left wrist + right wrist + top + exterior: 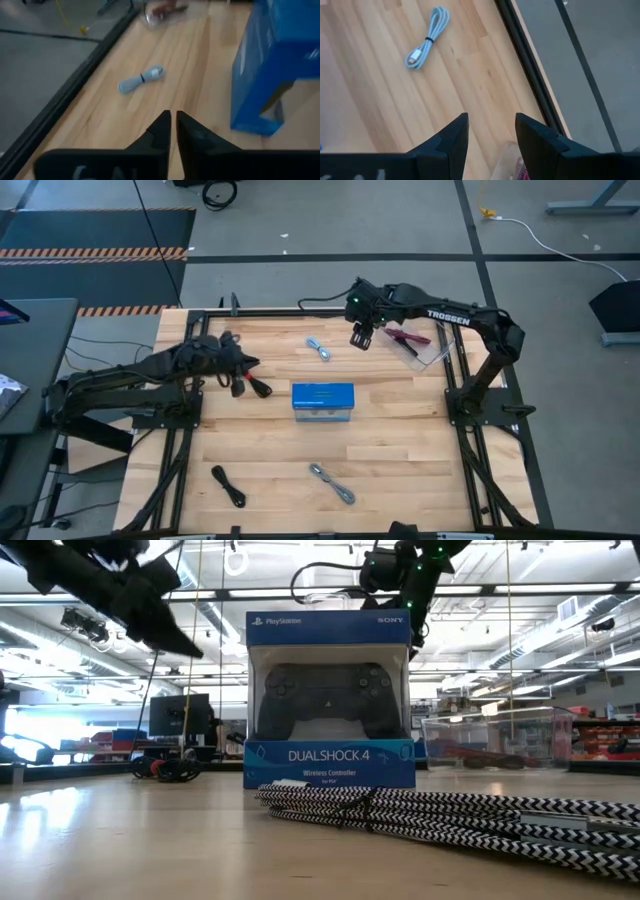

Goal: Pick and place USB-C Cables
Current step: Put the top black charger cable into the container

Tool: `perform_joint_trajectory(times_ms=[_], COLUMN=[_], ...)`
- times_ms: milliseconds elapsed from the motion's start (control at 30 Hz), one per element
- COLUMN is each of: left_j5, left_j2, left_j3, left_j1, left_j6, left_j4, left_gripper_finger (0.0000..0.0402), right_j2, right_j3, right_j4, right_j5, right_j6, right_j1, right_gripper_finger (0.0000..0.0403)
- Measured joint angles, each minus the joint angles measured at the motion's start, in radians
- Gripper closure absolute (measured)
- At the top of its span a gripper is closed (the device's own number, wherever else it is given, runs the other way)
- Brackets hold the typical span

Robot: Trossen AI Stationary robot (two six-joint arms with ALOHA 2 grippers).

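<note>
Right claw [361,337] hangs open and empty above the far side of the wooden surface [400,450], between the pale blue coiled cable [319,348] and the clear plastic bin [431,347], where a red and a black cable [407,336] already lie. Left claw [243,372] is nearly closed, empty in its wrist view, hovering by a black-and-red cable bundle [258,387] just left of the blue rectangular controller box [323,402]. Two cables look delivered, then! Left to collect: the pale blue one, the bundle, a black cable [229,486] and a silver-grey braided cable [333,482] along the near edge.
</note>
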Motion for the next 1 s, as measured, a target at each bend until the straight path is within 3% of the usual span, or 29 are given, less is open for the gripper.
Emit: perform_joint_trajectory(times_ms=[267,433,833,1000], left_j5=[-0.008,-0.014,-0.153,-0.134], left_j2=[0.178,0.294,0.517,0.611], left_j3=[0.0,0.0,0.08,0.112], left_j1=[-0.015,-0.036,-0.052,-0.049], left_j6=[0.125,0.141,0.187,0.188], left_j4=[-0.11,-0.186,-0.226,-0.229], left_gripper_finger=[0.0246,0.0203,0.021,0.0211], right_j2=[0.0,0.0,0.0,-0.001], right_j3=[0.0,0.0,0.0,0.0], right_j4=[-0.02,-0.031,-0.061,-0.116], right_j5=[0.0,0.0,0.0,-0.001], right_j6=[-0.057,-0.081,-0.079,-0.07], right_j1=[-0.005,-0.006,-0.006,-0.004], right_gripper_finger=[0.0234,0.0235,0.0235,0.0236])
